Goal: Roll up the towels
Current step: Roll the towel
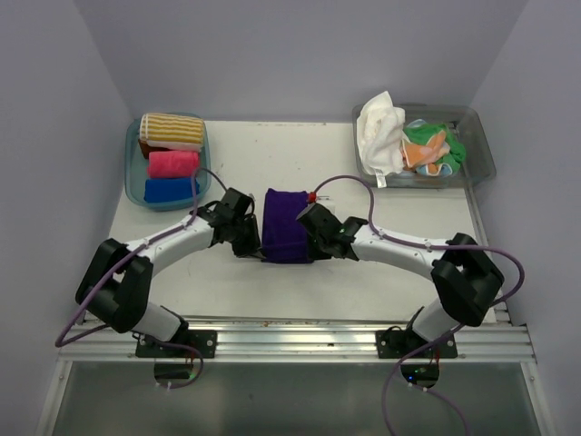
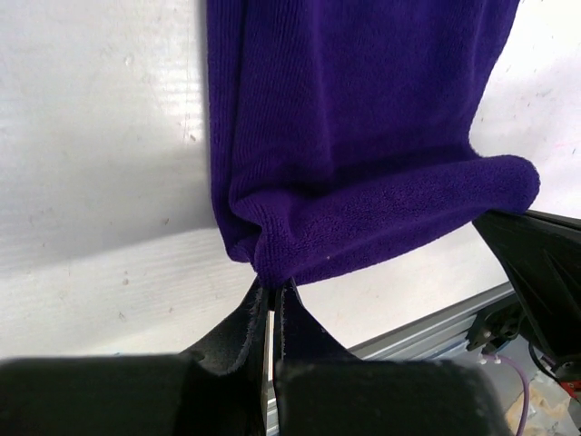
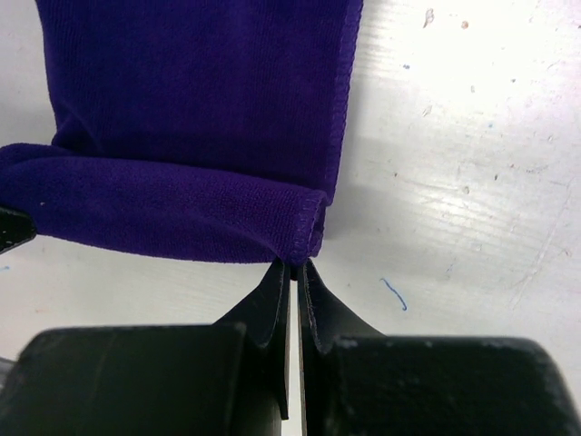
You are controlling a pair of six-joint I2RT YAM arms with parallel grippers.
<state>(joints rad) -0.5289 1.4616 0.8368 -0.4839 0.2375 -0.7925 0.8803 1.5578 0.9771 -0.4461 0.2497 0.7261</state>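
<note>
At the middle of the table [image 1: 272,154], a purple towel [image 1: 287,225] lies flat between the two arms, its long sides running from near to far. Its near edge is turned over on itself into a thick soft fold. The left gripper [image 2: 272,289] has its fingers pressed almost together on the near left corner of that fold, with the cloth bunched at the fingertips. The right gripper [image 3: 296,265] is closed the same way on the near right corner, its fingers nearly touching where the hem meets them. Both arms reach inward from their bases, so the grippers face each other across the towel's width.

Far to the left, a blue-tinted tub [image 1: 134,186] holds three rolled towels in a row: a yellow-and-white striped towel [image 1: 171,130] farthest away, a pink towel [image 1: 172,163] in the middle, and a blue towel [image 1: 169,190] nearest. Far to the right, a clear tub [image 1: 481,150] holds loose, crumpled cloths. A white towel [image 1: 379,132] hangs over its left wall, and a green towel [image 1: 454,150] and an orange towel [image 1: 427,156] lie tangled beside it.
</note>
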